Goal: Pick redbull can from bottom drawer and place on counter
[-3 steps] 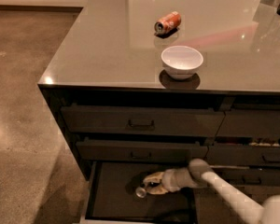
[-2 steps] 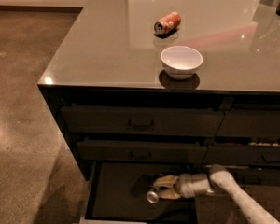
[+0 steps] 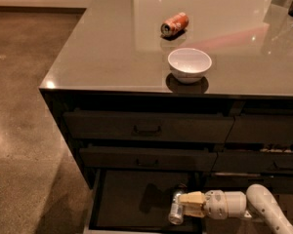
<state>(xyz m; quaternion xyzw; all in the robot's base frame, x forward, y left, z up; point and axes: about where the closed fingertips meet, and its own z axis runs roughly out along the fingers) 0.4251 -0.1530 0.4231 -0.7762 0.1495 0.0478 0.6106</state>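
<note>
The single camera view looks down on the counter, whose glossy grey-brown top fills the upper part of the scene, with its front left corner catching a small glint of light. A white bowl stands upright close to the front edge, roughly midway along the stretch of that edge that shows. Behind it, further in from the front edge and well apart from the bowl, an orange-red can lies on its side.

Below the front edge, the dark cabinet shows two handled drawers, both closed, one above the other. Under them the bottom drawer is pulled out, and its dark flat floor is exposed.

The redbull can is held up over the right side of this drawer, off its floor, hanging in the gripper with one end tipped toward the camera. It lies below the front edge of the counter, almost directly beneath the bowl.

The pale arm reaches in low from the lower right corner of the view, lying almost level. Its gripper is raised above the drawer and points left, its tip right against the right side of the can. It has closed on the can and is holding it.

A brown speckled floor lies beyond the counter's left edge.
</note>
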